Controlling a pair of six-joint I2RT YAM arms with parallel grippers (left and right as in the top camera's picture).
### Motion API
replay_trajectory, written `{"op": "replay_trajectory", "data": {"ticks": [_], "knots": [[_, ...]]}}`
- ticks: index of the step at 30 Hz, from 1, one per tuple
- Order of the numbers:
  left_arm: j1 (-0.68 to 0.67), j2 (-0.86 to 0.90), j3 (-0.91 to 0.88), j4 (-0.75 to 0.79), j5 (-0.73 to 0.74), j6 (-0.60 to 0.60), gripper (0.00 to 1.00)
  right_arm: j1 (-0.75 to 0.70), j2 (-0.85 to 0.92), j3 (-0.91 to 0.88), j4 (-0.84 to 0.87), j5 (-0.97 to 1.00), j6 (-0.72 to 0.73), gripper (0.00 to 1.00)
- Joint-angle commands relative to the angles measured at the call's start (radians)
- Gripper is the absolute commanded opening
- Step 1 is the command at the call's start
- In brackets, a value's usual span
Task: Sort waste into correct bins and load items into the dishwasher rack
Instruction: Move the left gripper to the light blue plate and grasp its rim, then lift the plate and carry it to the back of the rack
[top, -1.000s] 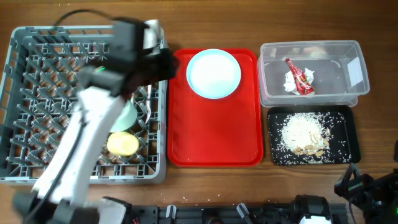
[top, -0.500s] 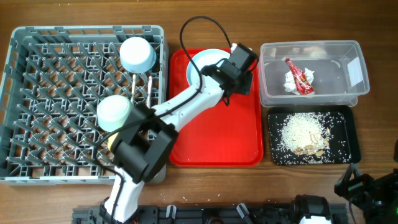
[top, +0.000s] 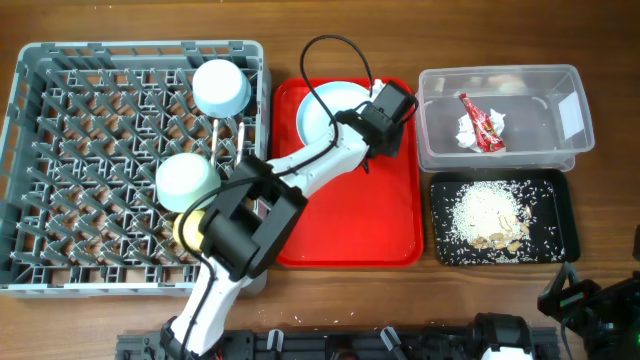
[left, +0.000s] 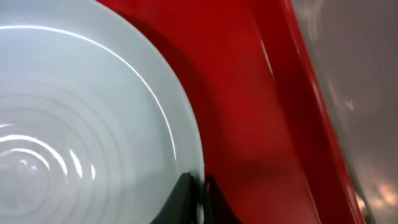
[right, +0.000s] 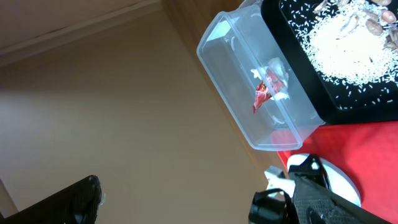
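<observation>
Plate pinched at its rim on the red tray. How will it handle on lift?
Probably stiff: the plate shows an even round rim under the left gripper. Likely slippery: its glossy face shows sharp highlights, and the pinch takes only the edge. Held at one side, it may tilt or pivot as it leaves the tray.

A flat red tray (top: 345, 220) lay square at the middle of the bench (top: 450, 295). The bench was brown wood, its grain running lengthwise.
</observation>
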Motion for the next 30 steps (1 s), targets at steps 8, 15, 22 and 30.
{"op": "replay_trajectory", "data": {"ticks": [8, 15, 22, 30], "knots": [[0.156, -0.702, -0.011, -0.193, 0.234, -0.015, 0.04, -0.003, -0.003, -0.003, -0.001, 0.01, 0.007, 0.99], [0.613, -0.766, -0.018, -0.45, 0.949, -0.027, 0.04, -0.003, -0.003, -0.003, -0.001, 0.01, 0.007, 1.0], [0.896, -0.503, -0.081, -0.46, 1.579, 0.055, 0.04, -0.003, -0.003, -0.003, -0.001, 0.01, 0.007, 1.0], [1.007, -0.277, -0.081, -0.419, 1.685, 0.068, 0.04, -0.003, -0.003, -0.003, -0.001, 0.01, 0.007, 1.0]]}}
